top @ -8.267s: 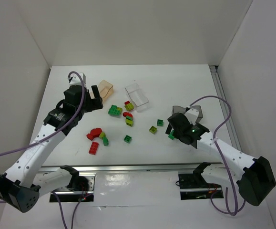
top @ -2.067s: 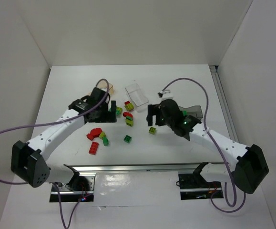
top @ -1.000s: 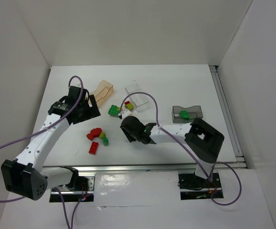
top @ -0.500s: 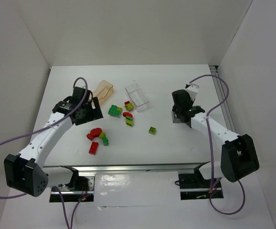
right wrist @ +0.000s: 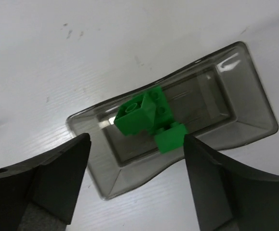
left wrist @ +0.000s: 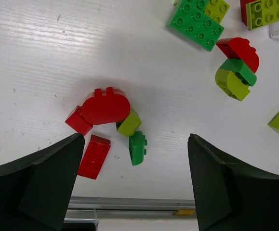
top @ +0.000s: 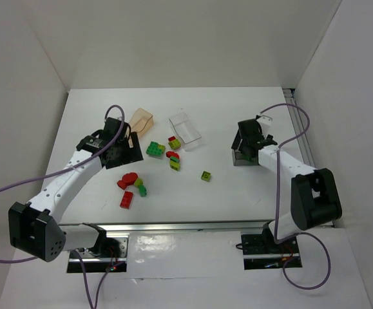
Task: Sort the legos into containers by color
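My right gripper (top: pixel 247 143) hangs open and empty over the dark smoky grey tub (right wrist: pixel 238 84), which holds three dark green bricks (right wrist: pixel 141 114). In the top view the arm hides most of that tub (top: pixel 240 161). My left gripper (top: pixel 122 152) is open and empty above a cluster of bricks: a rounded red one (left wrist: pixel 105 106), a flat red one (left wrist: pixel 94 156), a yellow-green one (left wrist: pixel 129 124) and a dark green one (left wrist: pixel 137 147). The orange tub (top: pixel 142 120) and the clear tub (top: pixel 185 129) lie at the back.
More bricks lie mid-table: a flat green plate (top: pixel 154 149), a red and yellow-green pair (top: pixel 173 143), a mixed stack (top: pixel 174 160) and a lone yellow-green brick (top: pixel 206 176). A metal rail (top: pixel 192 226) runs along the near table edge.
My right gripper went from the table's middle to the smoky tub, and the green brick from mid-table is gone from there. My left gripper came down and slightly toward the front.
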Controlling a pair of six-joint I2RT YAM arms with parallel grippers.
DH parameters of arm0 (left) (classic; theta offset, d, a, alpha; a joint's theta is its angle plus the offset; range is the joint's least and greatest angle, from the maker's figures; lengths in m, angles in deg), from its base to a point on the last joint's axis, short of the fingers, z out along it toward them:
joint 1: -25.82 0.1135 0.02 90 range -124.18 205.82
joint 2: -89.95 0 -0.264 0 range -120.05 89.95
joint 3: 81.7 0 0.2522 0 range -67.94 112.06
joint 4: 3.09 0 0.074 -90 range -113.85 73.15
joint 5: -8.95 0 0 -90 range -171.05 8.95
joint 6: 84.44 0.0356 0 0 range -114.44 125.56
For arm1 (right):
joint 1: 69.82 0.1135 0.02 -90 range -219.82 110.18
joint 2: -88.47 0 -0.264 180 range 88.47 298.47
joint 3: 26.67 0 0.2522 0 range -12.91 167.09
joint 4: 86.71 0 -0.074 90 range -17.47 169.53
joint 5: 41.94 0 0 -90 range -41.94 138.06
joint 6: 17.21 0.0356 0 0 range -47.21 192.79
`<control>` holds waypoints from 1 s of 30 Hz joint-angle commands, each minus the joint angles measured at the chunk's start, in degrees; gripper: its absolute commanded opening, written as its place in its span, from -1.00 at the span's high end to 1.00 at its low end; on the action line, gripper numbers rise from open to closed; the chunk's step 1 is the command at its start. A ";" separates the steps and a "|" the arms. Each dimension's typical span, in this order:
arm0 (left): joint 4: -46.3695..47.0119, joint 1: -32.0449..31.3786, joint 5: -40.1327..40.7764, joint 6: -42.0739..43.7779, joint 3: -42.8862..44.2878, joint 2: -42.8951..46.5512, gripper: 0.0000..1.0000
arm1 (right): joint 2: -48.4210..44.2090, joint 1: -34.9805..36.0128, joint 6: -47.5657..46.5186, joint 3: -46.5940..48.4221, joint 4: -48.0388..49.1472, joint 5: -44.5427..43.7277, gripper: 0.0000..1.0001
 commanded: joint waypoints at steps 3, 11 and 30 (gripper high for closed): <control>-1.18 0.44 4.57 1.17 3.67 -0.09 -0.93 | -10.47 9.98 -4.10 0.13 3.31 1.87 -0.51; -2.94 13.79 0.09 2.76 6.41 2.11 -0.93 | -1.38 36.06 -7.44 5.91 4.20 6.20 -0.81; -2.94 21.01 -4.57 5.04 3.42 7.38 -0.93 | 33.54 54.30 -7.36 33.16 6.15 3.30 -0.60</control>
